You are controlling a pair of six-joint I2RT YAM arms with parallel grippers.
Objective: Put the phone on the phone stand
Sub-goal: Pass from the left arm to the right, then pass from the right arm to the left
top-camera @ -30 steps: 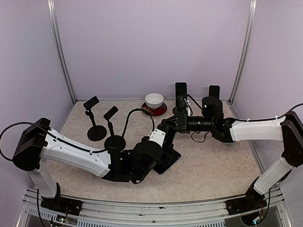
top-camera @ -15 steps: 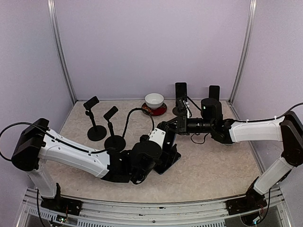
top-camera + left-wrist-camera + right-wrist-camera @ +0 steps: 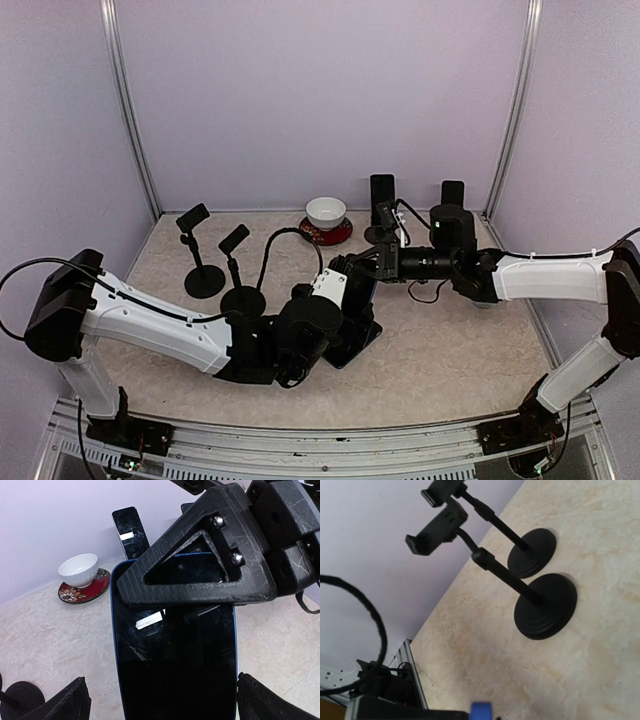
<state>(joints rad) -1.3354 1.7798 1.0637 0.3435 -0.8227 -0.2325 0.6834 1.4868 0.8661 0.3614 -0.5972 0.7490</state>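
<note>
Lilac walls enclose a beige marbled worktop. Since a second ago the left fingers [image 3: 70, 702] have spread to full width and now flank the phone [image 3: 175, 680] without gripping it. The right fingers [image 3: 165, 592] have closed and pinch the phone's upper edge, holding it tilted at mid-worktop. At 12 o'clock a white bowl [image 3: 326, 210] sits on a red saucer [image 3: 340, 236] (flowers on its rim). Two phone stands [image 3: 204, 283] stand at 9 o'clock from the phone. Its lower end is cut off in the left wrist view, and the right wrist view shows only a blurred blue sliver.
</note>
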